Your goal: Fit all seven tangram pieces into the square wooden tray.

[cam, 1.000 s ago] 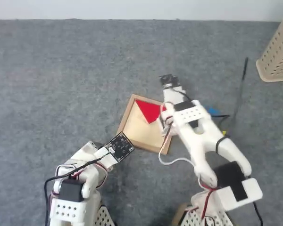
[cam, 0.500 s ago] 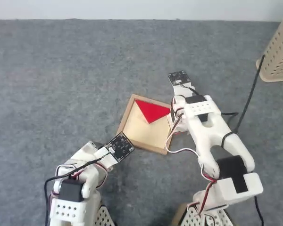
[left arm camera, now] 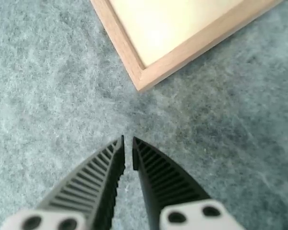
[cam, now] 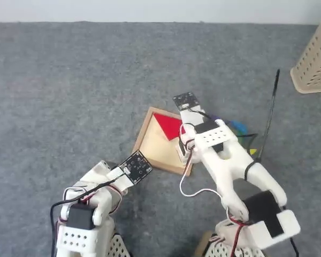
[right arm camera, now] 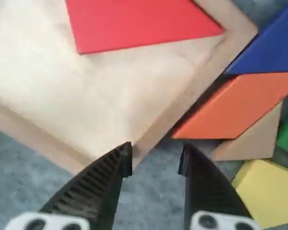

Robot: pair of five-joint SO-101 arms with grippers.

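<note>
I hold my right jaws spread and empty above the rim of the tray (right arm camera: 197,91). I judge the orange piece (right arm camera: 235,105), lying just outside that rim, to be the nearest one to take. It sits just beside one of my tips, not yet between them. The red triangle (right arm camera: 134,21) is already tucked into a tray corner, leaving the remaining floor free. A blue piece (right arm camera: 273,48) and a yellow piece (right arm camera: 264,191) crowd near the orange one on the grey tabletop (cam: 69,80). My left jaws, almost closed on nothing, hang beside another tray corner, out of the way.
</note>
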